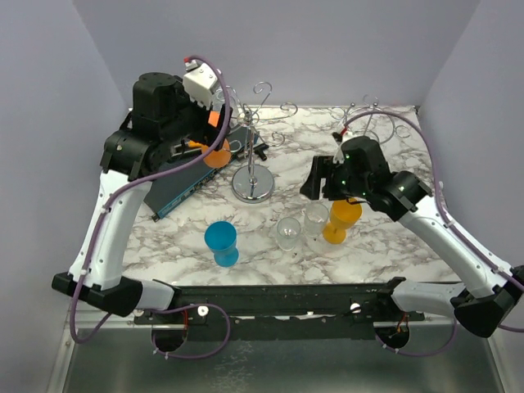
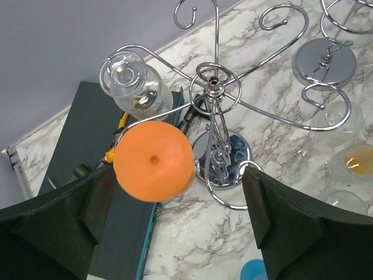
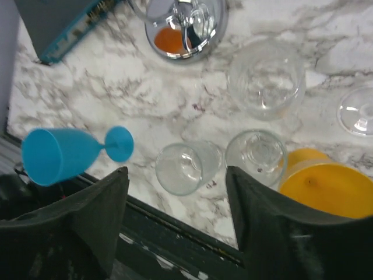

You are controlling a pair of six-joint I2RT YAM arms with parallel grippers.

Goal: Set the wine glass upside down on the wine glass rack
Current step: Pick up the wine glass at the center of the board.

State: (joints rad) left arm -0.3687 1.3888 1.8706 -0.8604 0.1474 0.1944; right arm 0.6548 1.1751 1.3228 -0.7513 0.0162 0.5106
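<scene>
Now | white grey-veined marble table [image 1: 385, 239] | plain lavender walls [image 1: 327, 49] | chrome wire glass rack [image 1: 253, 176] stands mid-table | left fingers [image 2: 52, 233] apart | right fingers [image 3: 70, 221] apart

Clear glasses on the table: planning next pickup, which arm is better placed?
Likely right: the right hand hangs open above the clear glasses; left hand is at the rack by the orange glass.

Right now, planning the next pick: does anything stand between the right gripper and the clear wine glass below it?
Nothing visible does: the open right gripper hangs over the clear wine glass, a second clear glass close beside.
</scene>
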